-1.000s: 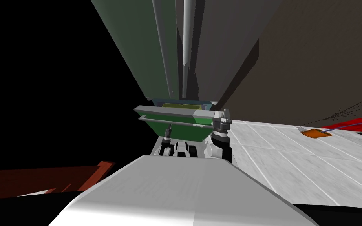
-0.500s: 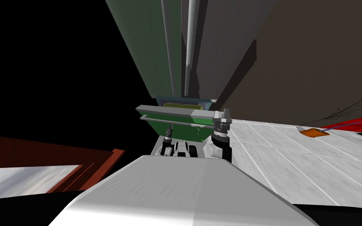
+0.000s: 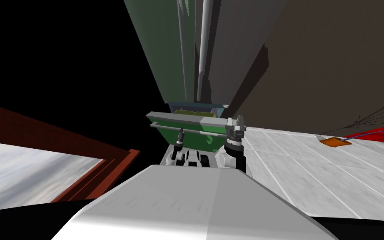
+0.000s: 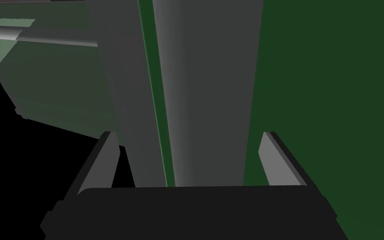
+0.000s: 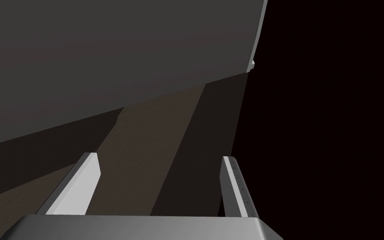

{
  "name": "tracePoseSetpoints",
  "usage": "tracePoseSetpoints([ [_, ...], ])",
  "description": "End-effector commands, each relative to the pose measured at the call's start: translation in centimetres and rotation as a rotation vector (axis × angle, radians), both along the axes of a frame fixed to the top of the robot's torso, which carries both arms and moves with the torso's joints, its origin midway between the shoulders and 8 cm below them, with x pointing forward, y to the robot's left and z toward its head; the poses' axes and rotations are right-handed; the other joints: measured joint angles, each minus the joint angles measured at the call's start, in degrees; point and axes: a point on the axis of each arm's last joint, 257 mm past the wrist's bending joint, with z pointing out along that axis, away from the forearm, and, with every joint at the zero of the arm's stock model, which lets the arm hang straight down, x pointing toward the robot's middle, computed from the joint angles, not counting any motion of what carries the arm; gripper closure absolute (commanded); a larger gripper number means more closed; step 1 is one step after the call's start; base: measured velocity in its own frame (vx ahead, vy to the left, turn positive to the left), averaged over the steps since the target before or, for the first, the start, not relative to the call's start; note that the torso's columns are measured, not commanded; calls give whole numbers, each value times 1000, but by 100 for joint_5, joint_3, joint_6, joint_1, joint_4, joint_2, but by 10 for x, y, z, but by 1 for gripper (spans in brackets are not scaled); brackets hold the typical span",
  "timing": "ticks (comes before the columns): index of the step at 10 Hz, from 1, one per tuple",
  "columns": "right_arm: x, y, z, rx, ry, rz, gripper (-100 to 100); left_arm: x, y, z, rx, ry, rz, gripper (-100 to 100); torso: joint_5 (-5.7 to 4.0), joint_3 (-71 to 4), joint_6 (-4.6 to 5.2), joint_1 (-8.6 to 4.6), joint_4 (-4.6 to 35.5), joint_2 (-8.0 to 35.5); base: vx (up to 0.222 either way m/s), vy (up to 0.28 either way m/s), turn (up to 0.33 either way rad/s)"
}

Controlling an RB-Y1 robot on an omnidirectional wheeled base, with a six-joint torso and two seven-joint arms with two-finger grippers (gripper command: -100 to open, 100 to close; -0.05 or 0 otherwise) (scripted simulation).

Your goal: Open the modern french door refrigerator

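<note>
Grey fingers of the left gripper (image 4: 189, 133) are standing wide apart, empty, straddling the handle bar (image 4: 205, 104) of the green drawer (image 4: 332, 104), my hand having just risen to it; the right gripper (image 3: 239, 121) is idling open alongside. The fridge (image 3: 228, 50) is standing straight ahead, drawer already out, so clamping probably comes next

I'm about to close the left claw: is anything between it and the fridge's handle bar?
Nothing visible. The open left claw straddles the grey handle bar, which runs between its fingers, with the green fridge front behind it.
</note>
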Motion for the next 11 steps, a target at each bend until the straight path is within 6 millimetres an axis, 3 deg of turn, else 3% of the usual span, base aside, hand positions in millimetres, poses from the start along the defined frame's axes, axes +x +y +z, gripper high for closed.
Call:
tracePoseSetpoints([
  [1,0,0,0,0,0,0,0,21,-4,16,-1,-3,-9,-100,1,9,-2,2,0,15,-64,13,32],
  [4,0,0,0,0,0,0,0,44,-11,34,-1,0,-19,-100,-6,31,-3,-7,28,56,-80,0,31],
  [5,0,0,0,0,0,0,0,39,-7,24,2,17,-15,-100,-9,38,-2,-10,38,66,-28,2,3],
  [6,0,0,0,0,0,0,0,40,-7,22,3,24,-14,0,-7,33,-3,-9,28,55,0,0,0],
  [11,0,0,0,0,0,0,0,39,-6,16,5,38,-12,0,1,17,-2,1,4,28,0,0,0],
])
